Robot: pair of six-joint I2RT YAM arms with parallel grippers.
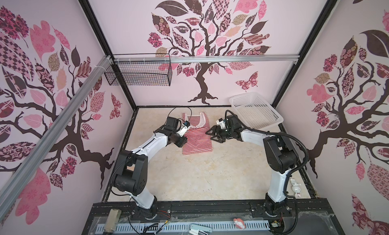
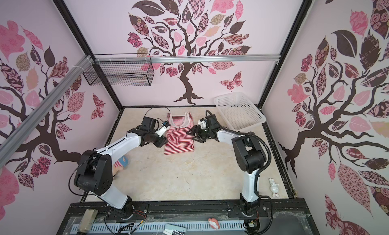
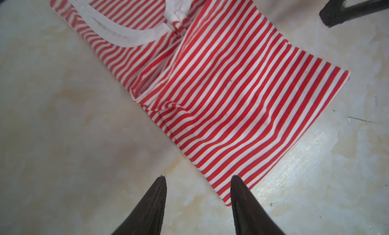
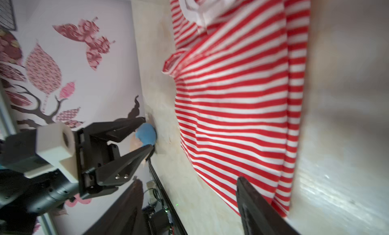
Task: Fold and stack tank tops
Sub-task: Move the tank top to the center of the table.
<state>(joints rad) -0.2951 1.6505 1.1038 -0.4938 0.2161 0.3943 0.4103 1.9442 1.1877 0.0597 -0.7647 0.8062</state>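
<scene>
Tank top (image 1: 196, 139) flat between parted fingers (image 3: 147, 206)

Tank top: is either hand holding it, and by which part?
Nothing is held. The left hand and the right hand are both open, one on each side of the tank top, which lies loose on the table.

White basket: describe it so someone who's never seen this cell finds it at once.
Start at the tan tabletop; at its far right corner sits the white basket. Unlike the black wire basket hung from the rail above the far left, it is perforated plastic and rests on the table.
</scene>
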